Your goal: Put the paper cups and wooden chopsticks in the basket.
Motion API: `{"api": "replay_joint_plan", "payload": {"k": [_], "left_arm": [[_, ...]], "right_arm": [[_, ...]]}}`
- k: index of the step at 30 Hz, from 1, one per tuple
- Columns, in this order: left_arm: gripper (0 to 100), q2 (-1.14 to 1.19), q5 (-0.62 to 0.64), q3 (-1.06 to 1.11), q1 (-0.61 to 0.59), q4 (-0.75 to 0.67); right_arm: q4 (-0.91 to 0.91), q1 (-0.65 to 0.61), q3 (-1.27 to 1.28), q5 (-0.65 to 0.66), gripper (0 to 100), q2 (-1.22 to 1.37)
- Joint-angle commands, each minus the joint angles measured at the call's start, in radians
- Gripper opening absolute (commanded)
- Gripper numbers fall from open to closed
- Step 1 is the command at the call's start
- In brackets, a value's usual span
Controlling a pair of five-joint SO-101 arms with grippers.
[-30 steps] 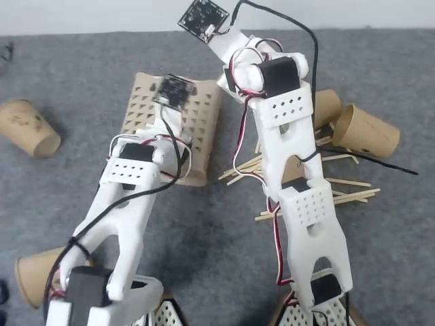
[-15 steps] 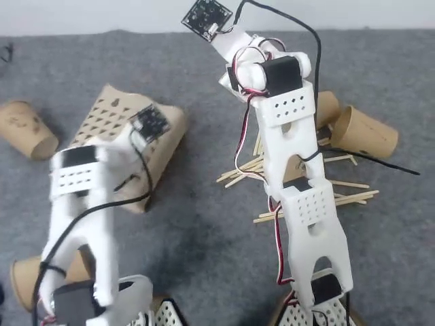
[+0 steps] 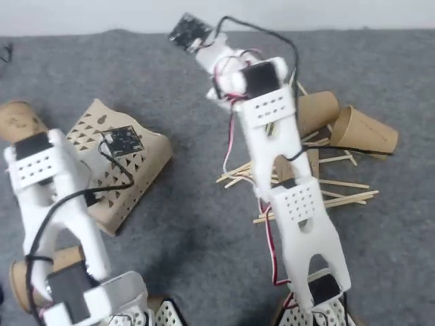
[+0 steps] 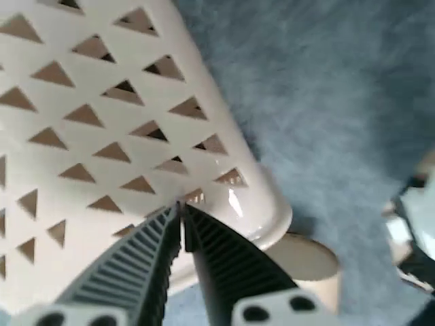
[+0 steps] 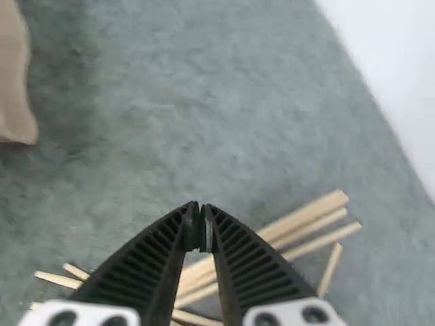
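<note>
Left gripper [image 4: 181, 212]: clamped on the basket [image 3: 143, 170] wall; you've dragged it left.
Right gripper [image 5: 202, 217]: closed, empty, swung left over chopsticks [image 5: 306, 219].

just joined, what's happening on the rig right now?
The left gripper is shut on the wall of the basket and has dragged it to the left over the last second. The right gripper is shut and empty, above the carpet near the wooden chopsticks. The paper cups lie on their sides on the carpet, outside the basket.
</note>
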Motion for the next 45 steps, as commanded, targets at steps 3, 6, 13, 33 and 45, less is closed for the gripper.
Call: {"api": "replay_joint_plan", "payload": {"k": [3, 6, 13, 33, 45], "left_arm": [[2, -0.117, 0.215, -0.206, 0.083, 0.064], [2, -0.230, 0.328, -0.292, 0.098, 0.021], [2, -0.459, 0.841, -0.197, -0.049, -0.244], [2, -0.568, 1.112, 0.656, -0.471, -0.931], [2, -0.566, 1.115, 0.817, -0.275, -1.145]], "right_arm": [[-0.076, -0.067, -0.046, -0.032, 2.3, -0.007], [-0.117, -0.062, -0.038, -0.109, 9.0, -0.002], [-0.193, -0.061, -0.038, -0.130, 11.6, 0.058], [-0.449, -0.064, -0.038, -0.124, 11.4, 0.242], [-0.378, -0.064, -0.037, -0.081, 11.4, 0.245]]}}
